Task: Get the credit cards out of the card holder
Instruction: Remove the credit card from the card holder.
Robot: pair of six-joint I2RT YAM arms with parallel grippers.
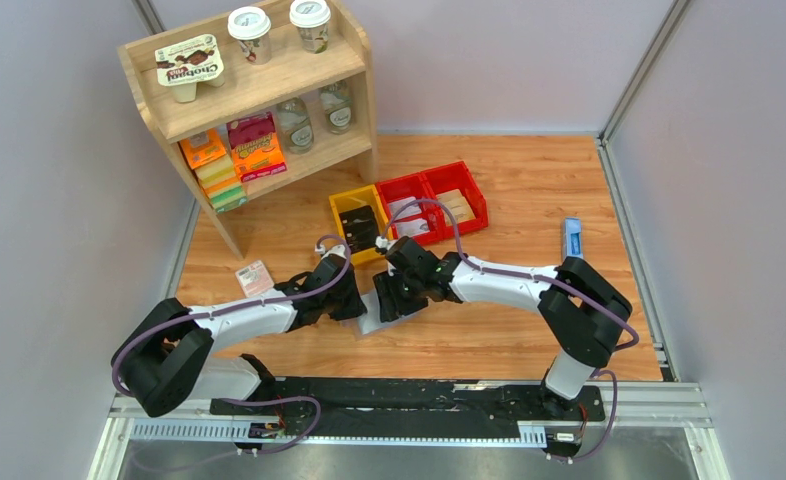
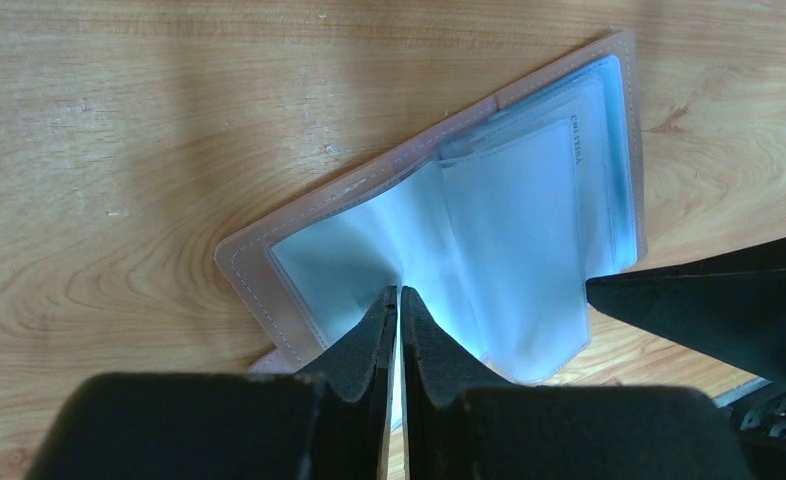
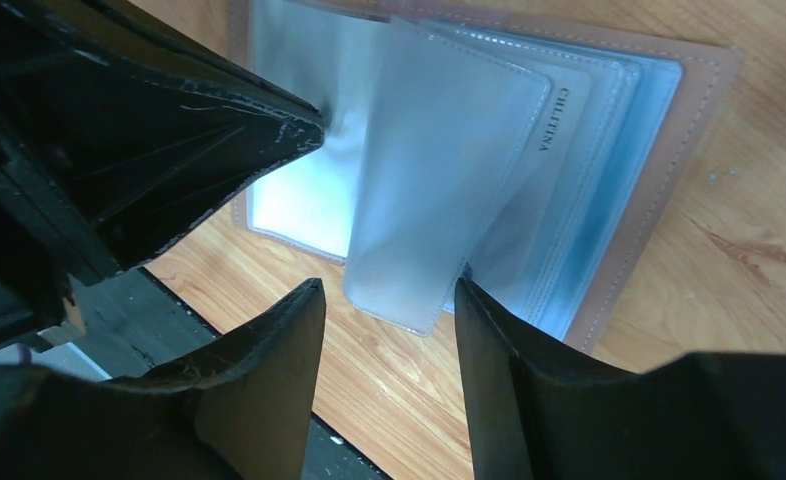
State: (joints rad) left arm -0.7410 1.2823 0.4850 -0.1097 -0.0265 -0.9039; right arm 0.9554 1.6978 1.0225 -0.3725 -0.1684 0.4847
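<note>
The card holder (image 1: 371,320) lies open on the wooden table between my two grippers. It is brown outside (image 2: 269,235) with blue-grey clear sleeves (image 2: 509,250) fanned up from the spine, and it also shows in the right wrist view (image 3: 689,100). My left gripper (image 2: 399,300) is shut, pinching a sleeve near the spine. My right gripper (image 3: 389,300) is open, its fingertips either side of the free edge of one raised sleeve (image 3: 439,190). A pale insert with printed letters (image 3: 569,110) sits in one pocket. I cannot make out any separate credit cards.
A yellow bin (image 1: 352,210) and red bins (image 1: 439,192) stand just behind the grippers. A wooden shelf (image 1: 259,95) with goods is at the back left. A pink-and-white packet (image 1: 254,277) lies to the left and a narrow blue object (image 1: 572,238) to the right. The table's front edge (image 3: 169,300) is close.
</note>
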